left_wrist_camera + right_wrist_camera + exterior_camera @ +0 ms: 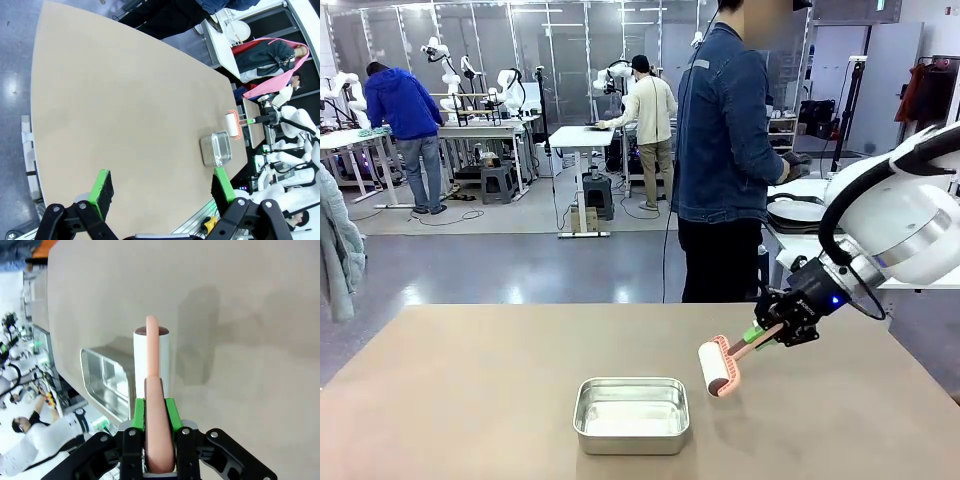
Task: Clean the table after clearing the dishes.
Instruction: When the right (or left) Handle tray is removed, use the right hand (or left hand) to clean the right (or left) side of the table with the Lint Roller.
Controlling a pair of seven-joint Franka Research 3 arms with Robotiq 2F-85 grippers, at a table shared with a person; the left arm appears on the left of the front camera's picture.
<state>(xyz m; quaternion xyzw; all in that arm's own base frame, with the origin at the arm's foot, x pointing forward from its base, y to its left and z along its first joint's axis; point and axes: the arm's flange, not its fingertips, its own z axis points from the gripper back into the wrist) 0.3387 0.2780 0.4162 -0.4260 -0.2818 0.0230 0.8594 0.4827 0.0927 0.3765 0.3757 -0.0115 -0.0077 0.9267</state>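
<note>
Table [470, 400] fills the lower half of the front view, its long side running left to right. The right gripper [758, 335], right of centre above it, is pinched tight on the pink handle of a lint roller [718, 368]. The handle slants down-left, the white roll low over the tabletop just right of a steel pan [631, 413]. The left gripper [162, 185] hangs over the table, fingers spread wide, holding nothing.
</note>
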